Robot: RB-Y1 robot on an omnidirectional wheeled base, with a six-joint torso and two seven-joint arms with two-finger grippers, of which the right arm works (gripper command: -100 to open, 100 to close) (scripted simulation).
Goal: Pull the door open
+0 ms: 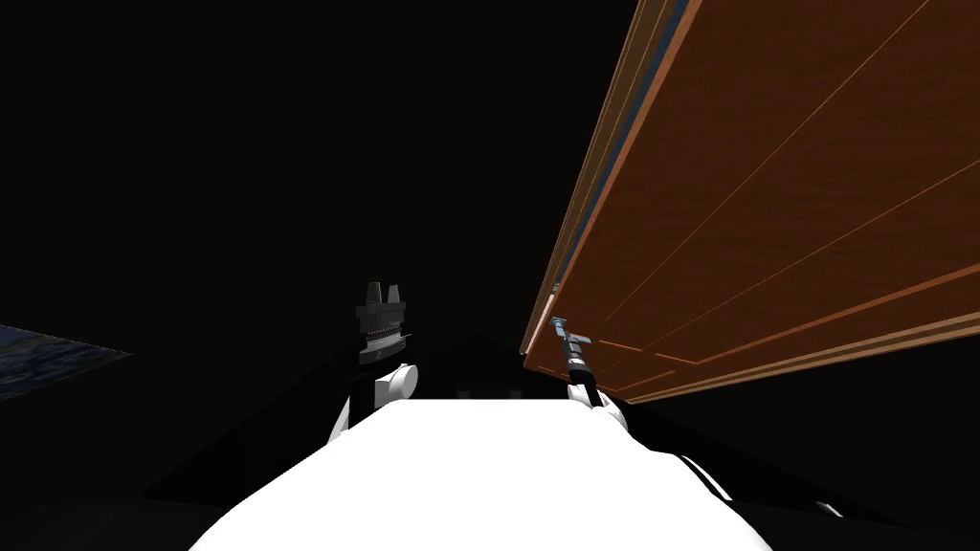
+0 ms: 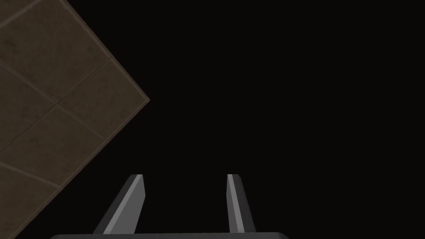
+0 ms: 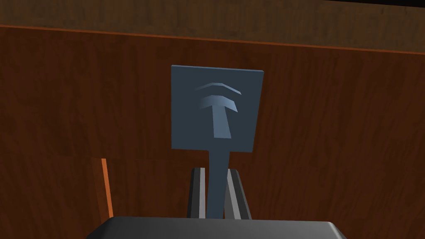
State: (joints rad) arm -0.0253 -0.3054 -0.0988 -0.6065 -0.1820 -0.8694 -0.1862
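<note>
My right end effector (image 3: 216,170) was clamped on the blue-grey lever handle (image 3: 221,124) of the brown wooden door (image 3: 340,124), with its fingers pressing the lever's sides near its free end, clear of the square backplate (image 3: 186,128). The door stood at my right. My left end effector (image 2: 185,176) was held with fingers apart before a black area, beside a brown tiled surface (image 2: 50,103).

left gripper (image 1: 383,289) dark ribbed box, white round joint (image 1: 397,381) at its 6 o'clock, fingers (image 2: 133,203) light grey blades with dark edges, right gripper (image 3: 216,171) dark grey box, same blades, slim banded wrist (image 1: 576,362), white forearm (image 1: 582,393)
</note>
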